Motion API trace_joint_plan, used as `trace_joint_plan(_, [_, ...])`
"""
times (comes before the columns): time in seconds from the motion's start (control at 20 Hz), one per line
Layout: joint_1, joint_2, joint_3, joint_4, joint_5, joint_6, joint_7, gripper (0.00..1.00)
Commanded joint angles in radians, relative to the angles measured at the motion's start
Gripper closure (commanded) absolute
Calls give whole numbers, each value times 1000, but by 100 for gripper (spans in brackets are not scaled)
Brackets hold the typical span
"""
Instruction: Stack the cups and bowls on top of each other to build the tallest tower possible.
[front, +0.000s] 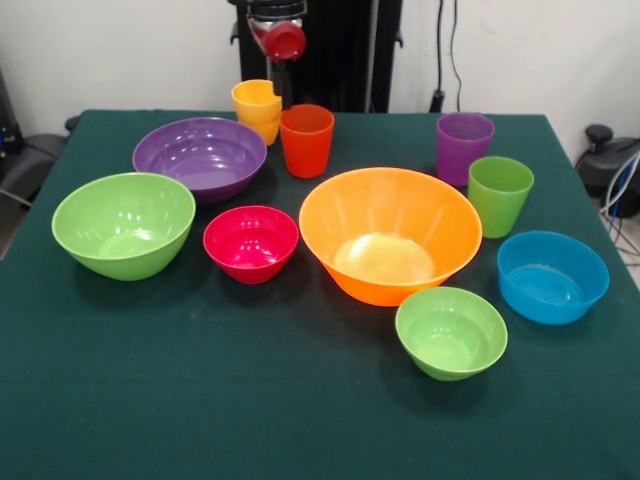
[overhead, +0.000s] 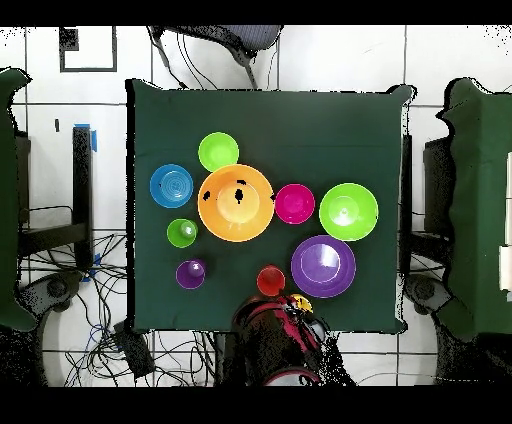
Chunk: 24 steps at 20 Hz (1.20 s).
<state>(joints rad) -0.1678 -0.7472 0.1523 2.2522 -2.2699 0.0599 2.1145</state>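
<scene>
Six bowls stand apart on the green table: orange (front: 390, 200), purple (front: 200, 155), big light green (front: 123, 222), magenta-red (front: 250, 240), small light green (front: 450, 330) and blue (front: 552, 275). Four cups stand upright behind them: yellow (front: 257, 108), orange-red (front: 306, 138), purple (front: 464, 145) and green (front: 499, 193). My gripper (front: 281, 38) hangs high at the table's far edge, above the yellow and orange-red cups, shut on a small red cup (front: 285, 42) held tilted. In the overhead view the arm (overhead: 280, 335) hides the gripper.
The table (front: 300, 420) has open cloth along its near side in the front view. Chairs and cables lie around the table in the overhead view (overhead: 60, 290).
</scene>
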Motion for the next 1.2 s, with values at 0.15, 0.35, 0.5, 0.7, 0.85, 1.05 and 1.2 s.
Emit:
trace_joint_plan(0.15, [-30, -1, 204, 3, -37, 47, -129, 0])
trace_joint_plan(0.35, [-18, 6, 194, -5, -44, 51, -119, 0])
trace_joint_plan(0.5, [-24, 7, 196, -2, -46, 54, -117, 0])
trace_joint_plan(0.7, [-28, 2, 199, 1, -47, 49, -117, 0])
trace_joint_plan(0.85, [-11, -11, 174, -6, -46, 12, -107, 0])
trace_joint_plan(1.05, [-6, -15, 172, -2, -45, 8, -106, 0])
trace_joint_plan(1.2, [4, -3, 162, -5, -47, 15, -103, 0])
